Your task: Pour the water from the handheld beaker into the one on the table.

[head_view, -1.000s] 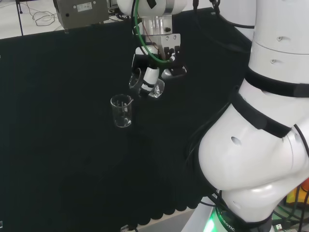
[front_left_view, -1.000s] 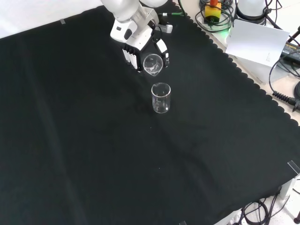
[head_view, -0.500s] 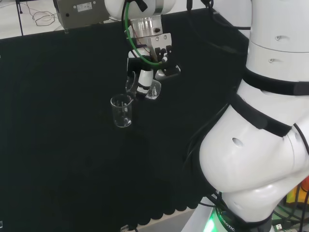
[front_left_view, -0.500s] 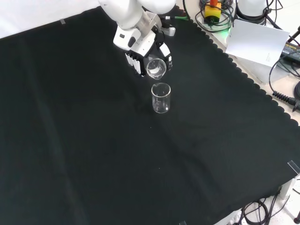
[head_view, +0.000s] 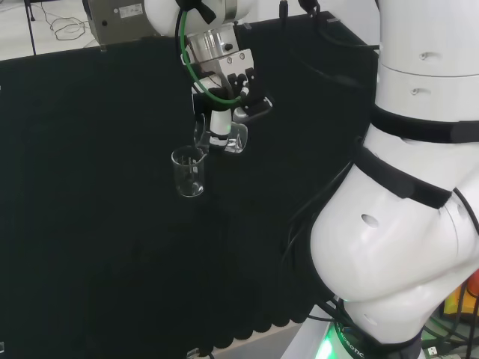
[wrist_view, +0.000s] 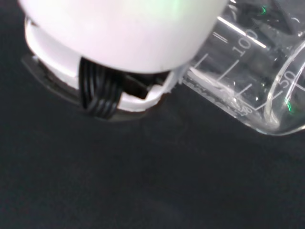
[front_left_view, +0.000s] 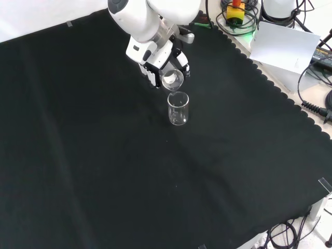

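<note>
- We've got the black and white robot hand (front_left_view: 155, 61) with its fingers curled round a small clear glass beaker (front_left_view: 171, 79), tipped well over (mouth facing the front camera).
- A second clear glass beaker (front_left_view: 178, 108) stands upright on the black cloth (front_left_view: 104, 171), at 6 o'clock just under the tipped one in the front view.

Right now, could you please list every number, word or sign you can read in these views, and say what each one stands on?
"100": beside a graduation line on the held beaker, wrist view.
"50": nearer that beaker's base.
Standing beaker: faint markings, too small to read.
Grey box behind the bench, head view: a label, too small to read.
</note>
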